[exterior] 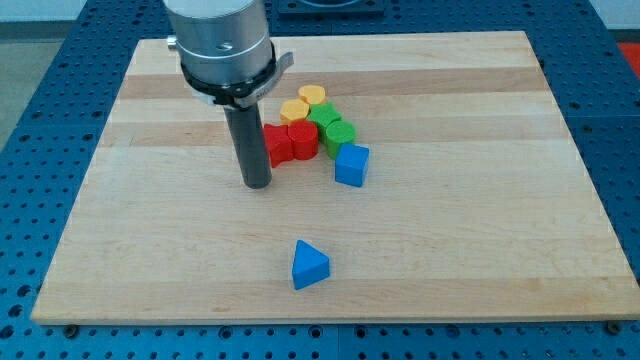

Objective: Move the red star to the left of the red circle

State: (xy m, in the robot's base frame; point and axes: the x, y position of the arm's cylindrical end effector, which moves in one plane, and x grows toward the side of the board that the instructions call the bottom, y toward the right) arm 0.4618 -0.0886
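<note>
My tip [258, 184] rests on the wooden board [150, 230], just left of and slightly below a tight cluster of blocks. The nearest pieces are two red blocks side by side: one [277, 143] right beside the rod and another [303, 139] to its right. The nearer is the star and the other the circle. The rod hides the left edge of the nearer red block.
Behind the reds sit two yellow blocks [295, 109] [312, 96] and two green blocks [323, 117] [339, 132]. A blue block [351, 164] lies right of the cluster. A blue triangle [309, 264] lies near the view's bottom.
</note>
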